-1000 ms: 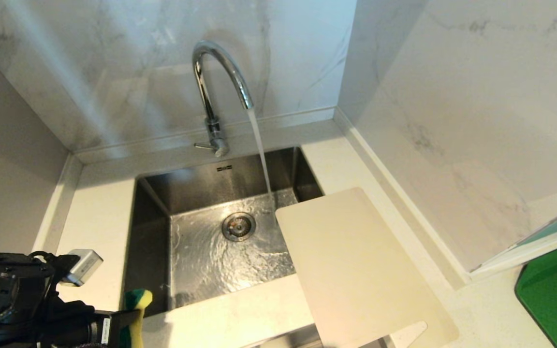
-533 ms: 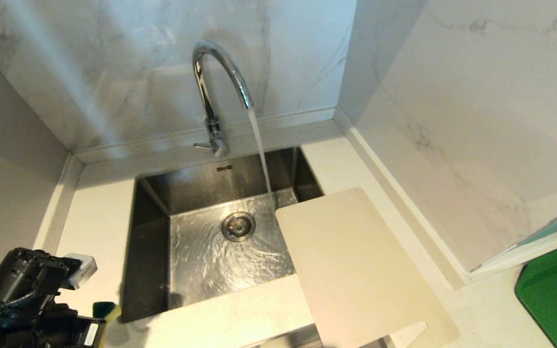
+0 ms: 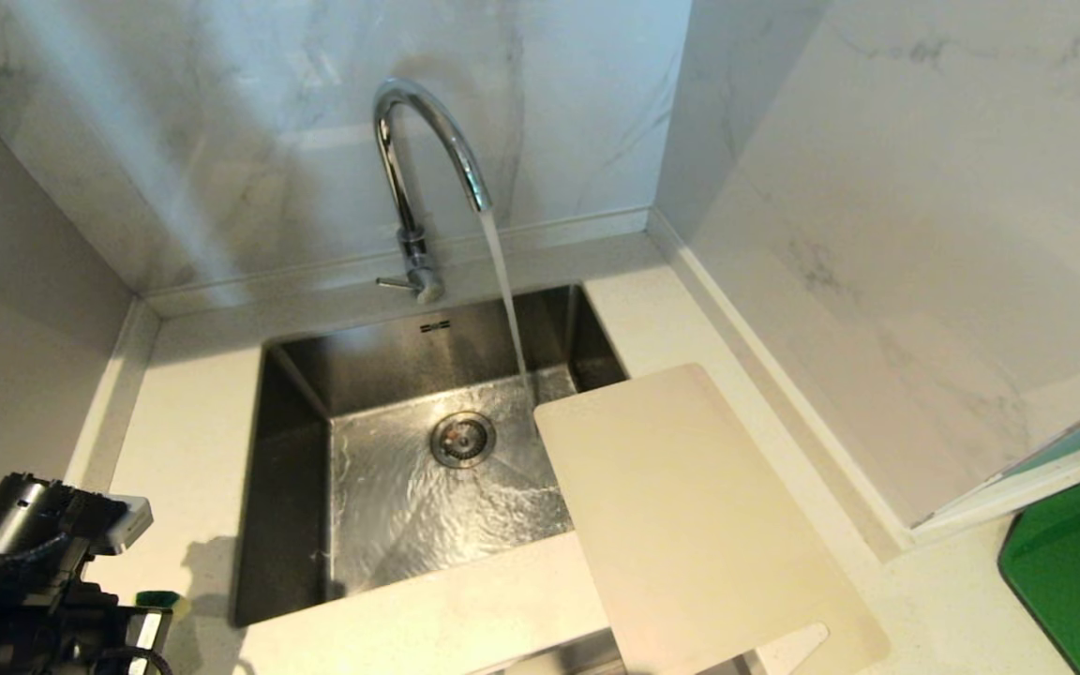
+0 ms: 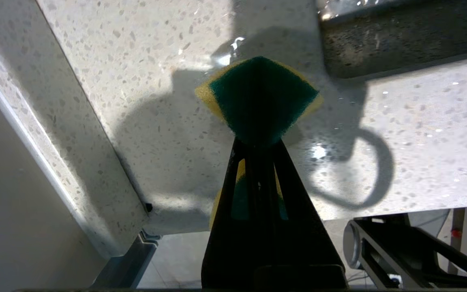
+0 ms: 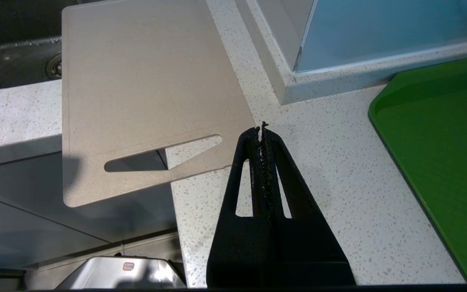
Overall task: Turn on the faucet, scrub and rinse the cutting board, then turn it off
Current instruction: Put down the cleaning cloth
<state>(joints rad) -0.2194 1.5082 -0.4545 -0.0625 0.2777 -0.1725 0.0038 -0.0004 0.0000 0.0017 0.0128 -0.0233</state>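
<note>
You are looking at a counter (image 3: 193, 412) with a steel sink (image 3: 296, 394) set in it, water running from the faucet (image 3: 409, 159) into the basin. The board (image 3: 690, 525) is lying well to the right of your left fingers, one corner reaching over the sink and its slot end jutting past the counter's front edge. A green mat (image 5: 440, 142) is sitting right of your right gripper (image 5: 262, 134), whose fingers are pressed together on nothing, just beside the board's slot corner. Your left gripper (image 4: 258, 142) is hanging over the counter left of the sink, its fingers clamping a sponge (image 4: 260, 99).
</note>
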